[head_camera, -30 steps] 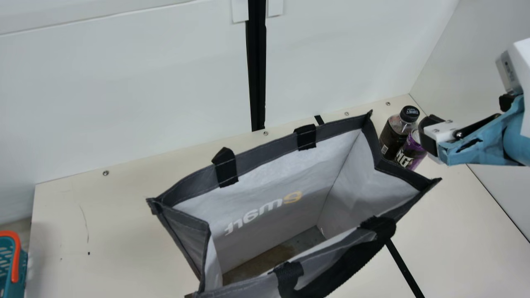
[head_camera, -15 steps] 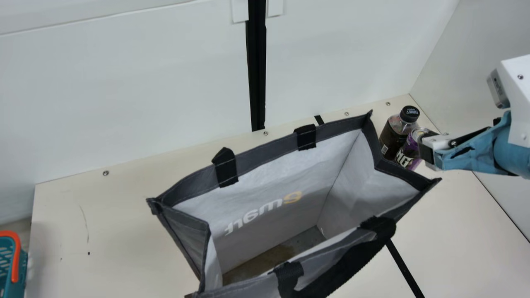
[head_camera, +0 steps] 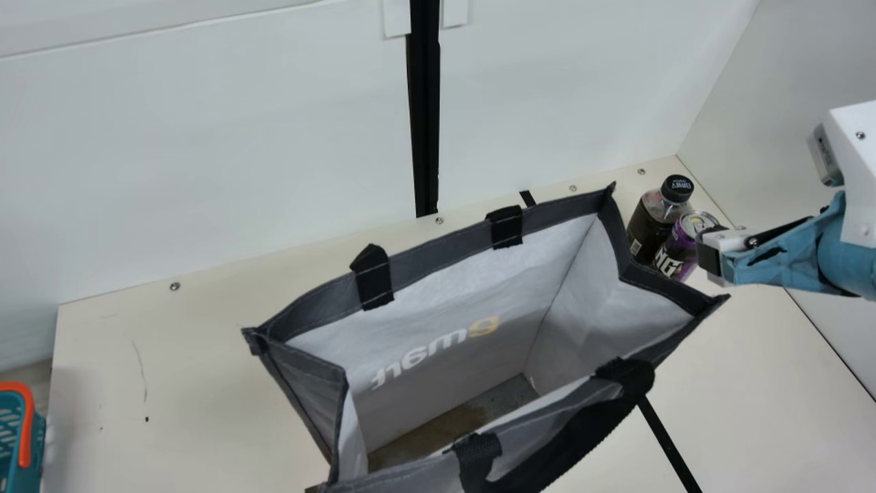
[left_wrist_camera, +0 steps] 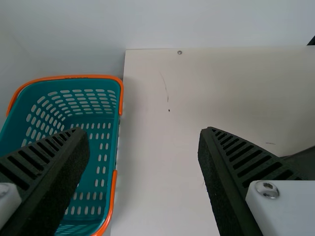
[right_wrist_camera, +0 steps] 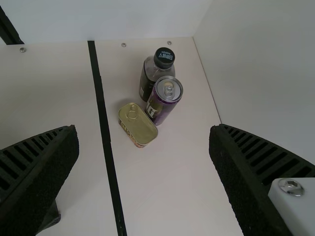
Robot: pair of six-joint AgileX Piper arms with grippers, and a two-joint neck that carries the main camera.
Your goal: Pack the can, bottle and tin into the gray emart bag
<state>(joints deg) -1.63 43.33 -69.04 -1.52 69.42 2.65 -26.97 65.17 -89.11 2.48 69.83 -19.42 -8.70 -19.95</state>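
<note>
At the right of the main view, my right gripper (head_camera: 708, 253) hangs beside the purple can (head_camera: 677, 246); the dark bottle (head_camera: 653, 219) stands behind that can. The gray bag (head_camera: 582, 198) stands upright with its mouth open, left of them. In the right wrist view my right gripper (right_wrist_camera: 143, 147) is open, nothing between its fingers; beyond are the upright bottle (right_wrist_camera: 155, 73), the upright can (right_wrist_camera: 165, 98) and the flat gold tin (right_wrist_camera: 138, 124) close beside the can. My left gripper (left_wrist_camera: 142, 152) is open and holds nothing, over the table's left part.
A teal basket with orange handles (left_wrist_camera: 106, 162) is beside the table's left edge (left_wrist_camera: 122, 98). White walls (head_camera: 239, 137) rise behind the table and at its right. The bag's black handle (head_camera: 582, 438) droops at its near side.
The right arm has moved lower in the main view, with its gripper coming down beside the can and uncovering the can's top. The bag, bottle and can have stayed put.
</note>
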